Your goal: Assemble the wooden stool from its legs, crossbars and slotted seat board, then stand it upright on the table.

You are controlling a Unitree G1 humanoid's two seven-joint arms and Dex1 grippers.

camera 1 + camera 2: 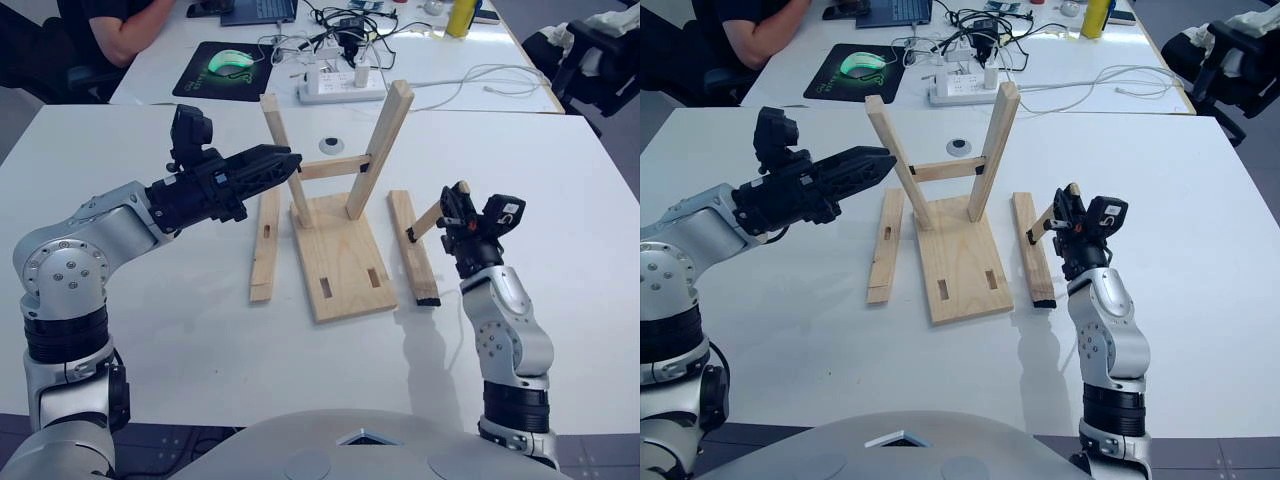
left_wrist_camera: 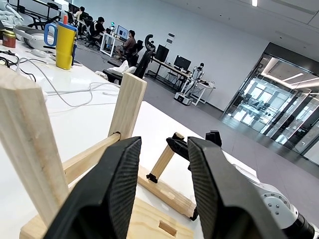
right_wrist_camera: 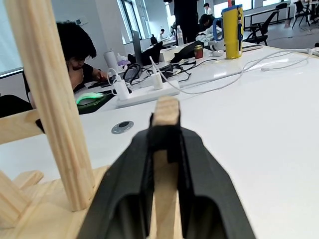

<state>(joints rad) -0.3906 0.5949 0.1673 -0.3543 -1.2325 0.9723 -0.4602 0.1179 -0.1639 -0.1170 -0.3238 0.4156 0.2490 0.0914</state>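
The slotted seat board [image 1: 345, 265] lies flat mid-table. Two legs [image 1: 381, 148] stand upright in its far slots, joined by a crossbar [image 1: 330, 167]. One loose leg [image 1: 265, 245] lies flat to its left and another loose leg [image 1: 413, 250] to its right. My left gripper [image 1: 288, 162] hovers open beside the left upright leg, level with the crossbar; its dark fingers [image 2: 119, 184] stand apart with nothing between them. My right gripper [image 1: 455, 215] is shut on a short crossbar [image 3: 166, 112], held tilted with its lower end set in the right loose leg.
A round cable grommet [image 1: 331, 145] sits in the table behind the stool. On the far table lie a power strip [image 1: 342, 85] with tangled cables, a mouse pad [image 1: 228, 68] and a yellow bottle [image 1: 460, 15]. Bare tabletop lies at the front.
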